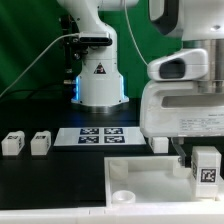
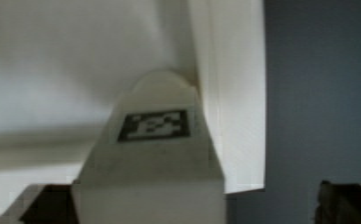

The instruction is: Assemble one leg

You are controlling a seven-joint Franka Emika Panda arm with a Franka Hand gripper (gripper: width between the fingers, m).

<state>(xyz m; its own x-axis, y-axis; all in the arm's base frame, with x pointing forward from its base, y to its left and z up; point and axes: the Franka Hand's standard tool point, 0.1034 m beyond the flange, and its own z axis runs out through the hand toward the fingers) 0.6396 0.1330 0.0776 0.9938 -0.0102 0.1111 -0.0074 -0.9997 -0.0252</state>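
Above the panel [image 1: 150,172] | gripper [image 1: 204,158] clenched on leg [image 1: 207,170] (marker tag, no readable writing)

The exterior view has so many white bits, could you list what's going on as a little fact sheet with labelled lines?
arm: white robot arm, base at the back of a black table
end effector: low at the exterior view's right, shut on the held leg
held leg: white block with a marker tag, over the panel
panel: large flat white piece, round socket at its near corner
loose legs: three, two at the exterior view's left and one just right of the marker board
marker board: flat, in front of the base
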